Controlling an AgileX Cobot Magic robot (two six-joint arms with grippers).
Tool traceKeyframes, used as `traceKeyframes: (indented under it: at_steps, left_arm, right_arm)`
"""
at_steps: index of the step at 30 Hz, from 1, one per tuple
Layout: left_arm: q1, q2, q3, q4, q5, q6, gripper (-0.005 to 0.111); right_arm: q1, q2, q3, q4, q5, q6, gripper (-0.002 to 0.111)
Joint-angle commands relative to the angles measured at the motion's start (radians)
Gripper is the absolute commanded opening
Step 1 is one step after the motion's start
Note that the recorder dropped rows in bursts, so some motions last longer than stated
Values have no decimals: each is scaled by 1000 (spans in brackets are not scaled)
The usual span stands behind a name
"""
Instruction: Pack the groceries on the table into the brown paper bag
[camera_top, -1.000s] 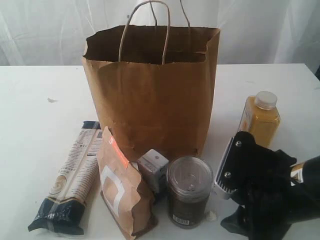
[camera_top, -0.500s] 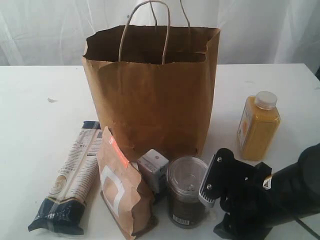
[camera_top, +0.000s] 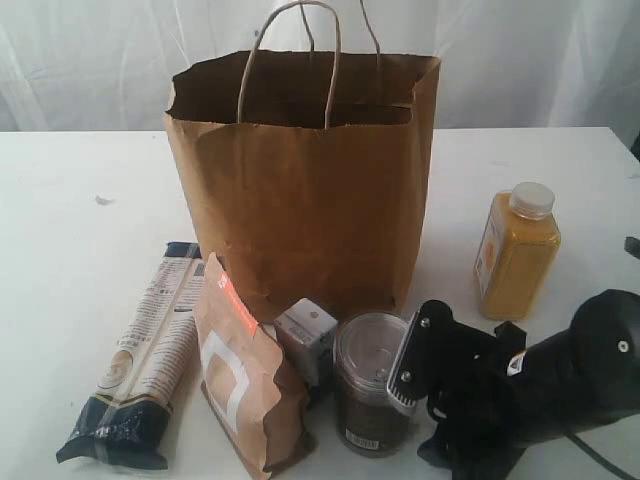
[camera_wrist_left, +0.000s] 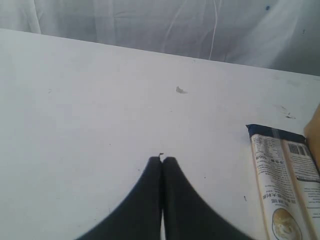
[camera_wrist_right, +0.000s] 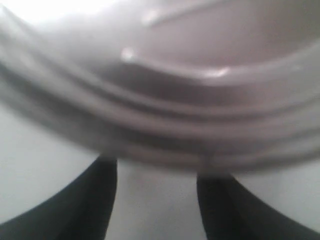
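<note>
A: You are holding the right gripper (camera_top: 410, 362), fingers spread, just beside the pull-tab can (camera_top: 372, 395), which is standing on the surface (camera_top: 80, 200) before the brown paper bag (camera_top: 310, 190).

B: Grasping step, by the look: you are needing to straddle it, squeeze, and lift it over the rim. Your left gripper (camera_wrist_left: 162, 162) is hovering, pressed together.

Open brown paper bag (camera_top: 300, 200) set on white table (camera_top: 70, 200)

The pasta packet (camera_top: 140, 360) and brown-orange pouch (camera_top: 245, 385) are laid at the bag's 7 o'clock, the carton (camera_top: 312, 335) at 6 o'clock, the pull-tab can (camera_top: 370, 395) at 5 o'clock, and the juice bottle (camera_top: 517, 255) at 4 o'clock. The right gripper (camera_top: 408, 365) is held just beside the can, at its 3 o'clock.
</note>
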Motion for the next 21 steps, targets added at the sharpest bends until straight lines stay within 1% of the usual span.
traceKeyframes:
  at_steps: [1,13,21]
  left_arm:
    - [-8,-4,4,-4,-3,-3,0]
    - [-8,-4,4,-4,-3,-3,0]
    - [-8,-4,4,-4,-3,-3,0]
  right_arm:
    - [-7,3,4,11,-39,-11,47]
    - [-7,12,4,30,-34,-15,47]
    - [-7,118,-46,51,-28,-38,47]
